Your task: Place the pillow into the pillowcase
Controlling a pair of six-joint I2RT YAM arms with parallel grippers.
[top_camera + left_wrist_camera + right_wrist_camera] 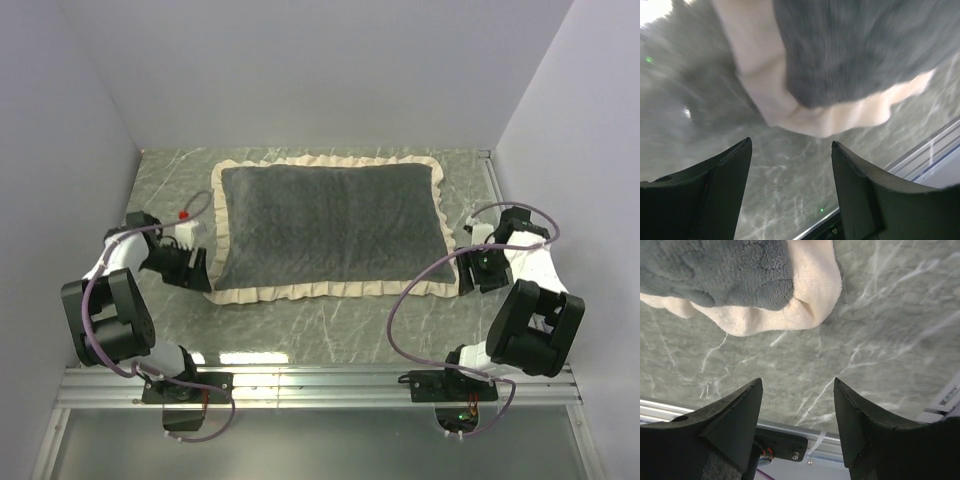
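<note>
Both left fingers [715, 195] and right fingers [725, 430] gape wide, empty, flanking the pillowcase [330, 225] on the table [330, 325].

Overhead view, wrist views close on pillowcase [330, 225]

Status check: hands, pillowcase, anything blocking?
Left hand open, empty. Right hand open, empty. Pillowcase flat, grey side up, looks plump; pillow itself not visible. No obstruction seen.

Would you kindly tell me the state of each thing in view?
pillowcase: lying flat, grey face up, plump, held by nothing.
pillow: not visible.
left gripper: open, empty, just off the pillowcase's corner.
right gripper: open, empty, just off the pillowcase's corner.
</note>
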